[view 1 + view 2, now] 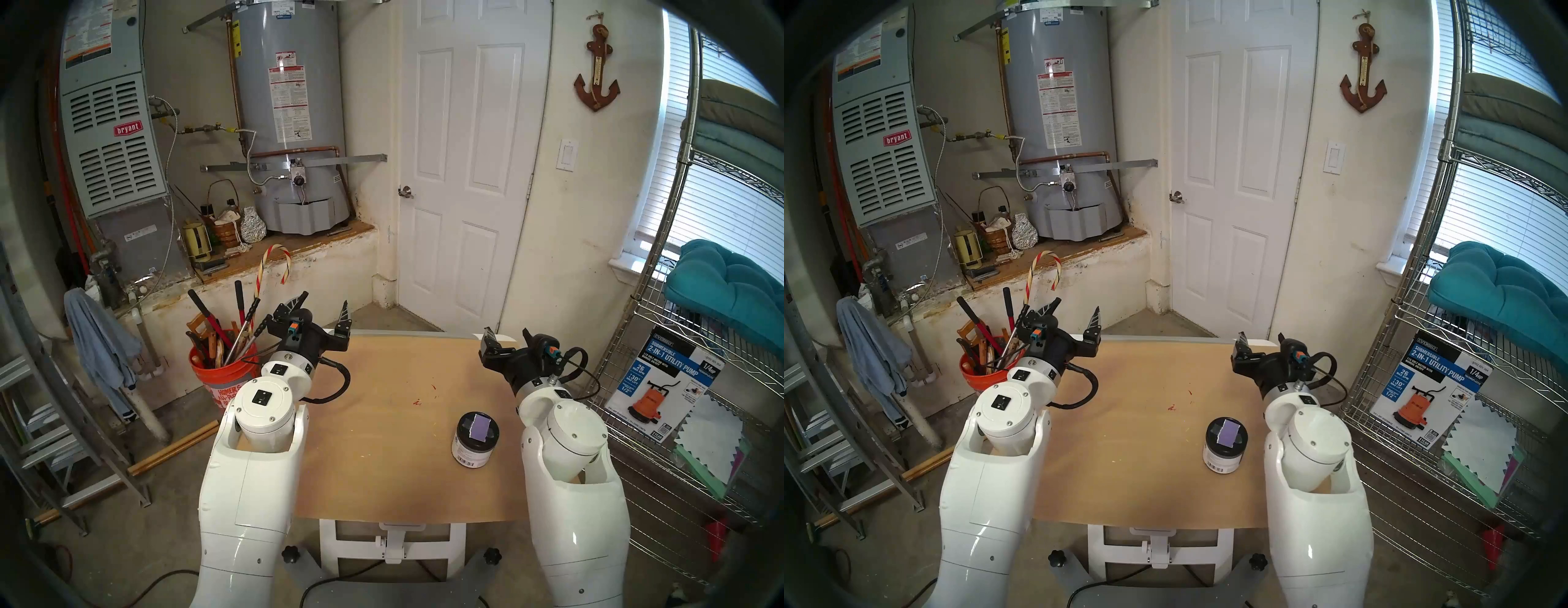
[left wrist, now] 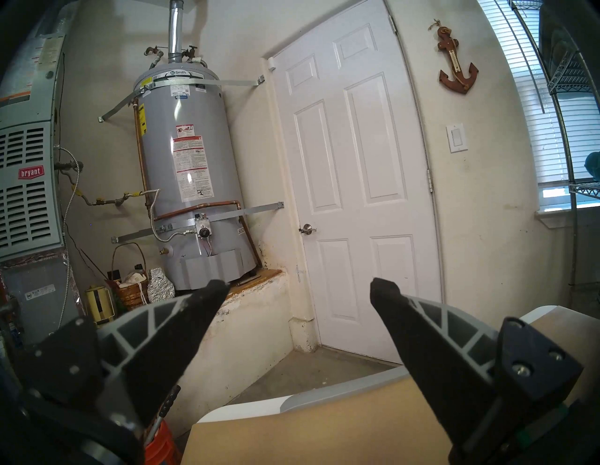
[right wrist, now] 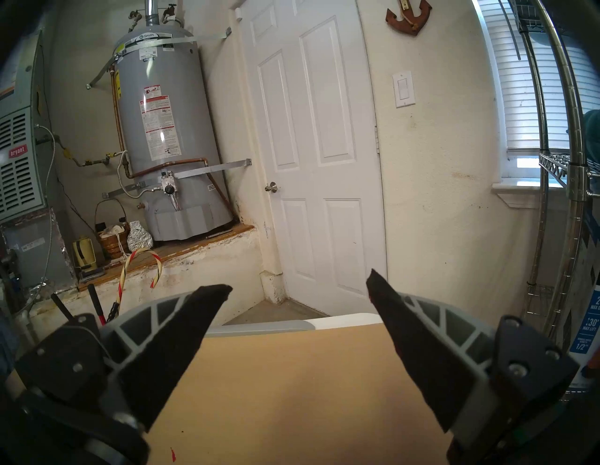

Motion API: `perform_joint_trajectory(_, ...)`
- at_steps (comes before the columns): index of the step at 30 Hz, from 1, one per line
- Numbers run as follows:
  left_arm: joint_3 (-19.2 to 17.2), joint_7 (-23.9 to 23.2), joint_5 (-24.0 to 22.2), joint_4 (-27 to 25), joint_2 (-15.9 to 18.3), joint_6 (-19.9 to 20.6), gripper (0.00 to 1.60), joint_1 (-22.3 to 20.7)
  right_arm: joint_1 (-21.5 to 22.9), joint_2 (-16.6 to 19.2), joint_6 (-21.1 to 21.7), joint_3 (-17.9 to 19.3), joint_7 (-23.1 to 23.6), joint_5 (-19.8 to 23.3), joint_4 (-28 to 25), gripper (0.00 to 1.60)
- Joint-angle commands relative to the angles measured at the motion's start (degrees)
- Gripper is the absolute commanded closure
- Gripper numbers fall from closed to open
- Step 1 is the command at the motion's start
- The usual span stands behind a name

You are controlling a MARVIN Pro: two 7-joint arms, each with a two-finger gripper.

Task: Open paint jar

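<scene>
The paint jar (image 1: 475,439), lid on, stands upright on the table (image 1: 382,446) toward its right edge, bare tabletop all round. Beyond it, the left gripper (image 1: 324,314) and the right gripper (image 1: 507,339) hang spread wide, empty.

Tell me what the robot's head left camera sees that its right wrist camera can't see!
Only the head view shows the small squat paint jar with its black round lid and lilac swatch, standing closed on the table, plus both white arms and the open left gripper.

Only the wrist view shows the top of the tall grey water heater with its pipes.

Both show the tan wooden table, the white panelled door, the rusty anchor decoration and the open, empty right gripper.
</scene>
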Motion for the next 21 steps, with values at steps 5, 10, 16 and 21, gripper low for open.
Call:
perform_joint_trajectory(5, -0.01, 0.03, 0.0, -0.92, 0.03, -0.21, 0.0, -0.54, -1.19, 6.64, 5.44, 10.5, 8.87, 8.14, -3.66, 0.0)
perform_joint_trajectory(10, -0.01, 0.04, -0.01, -0.86, 0.03, -0.23, 0.0, -0.57, -3.94, 11.04, 7.08, 16.96, 14.19, 10.88, -3.41, 0.0)
perform_joint_trajectory(16, -0.01, 0.04, -0.02, -0.87, 0.04, -0.23, 0.0, -0.56, -8.31, 14.2, 7.1, 22.95, 20.94, 13.14, -2.72, 0.0)
perform_joint_trajectory(21, -0.01, 0.04, -0.02, -0.86, 0.04, -0.24, 0.0, -0.57, -11.6, 16.13, 6.75, 26.2, 23.35, 15.23, -2.38, 0.0)
